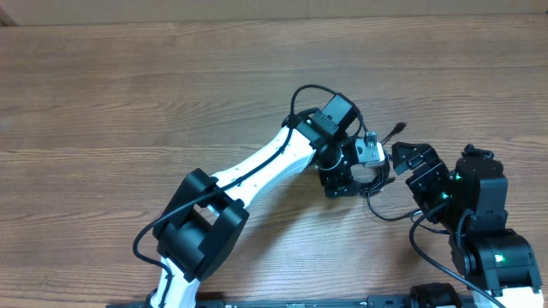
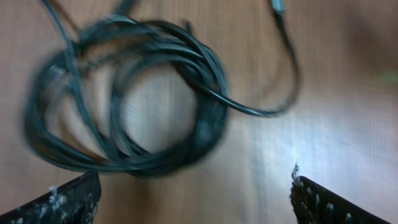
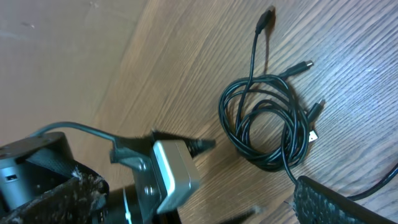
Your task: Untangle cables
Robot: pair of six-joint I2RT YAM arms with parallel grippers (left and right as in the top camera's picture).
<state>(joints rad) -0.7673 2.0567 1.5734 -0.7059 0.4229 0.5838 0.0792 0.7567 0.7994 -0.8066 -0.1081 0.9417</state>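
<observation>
I am holding my left claw (image 2: 194, 180) wide above the table (image 1: 128, 103), with nothing sitting between its fingers (image 2: 68, 199). The cables (image 2: 124, 99) are lying on the wood just ahead of those fingers, wound into a loose round coil, and none of the strands is touching either pad. One strand is curving out from the right side of the coil and running up toward a small plug (image 2: 278, 6) at the top edge of the view; this view is blurred, so I cannot make out finer detail.

I am also keeping my right claw (image 1: 418, 169) spread wide and gripping nothing, just beside the left one. From its camera the coil is resting flat on the table, with several short plug ends sticking out on its right side and one long end (image 3: 267, 15) trailing away from the bundle.
</observation>
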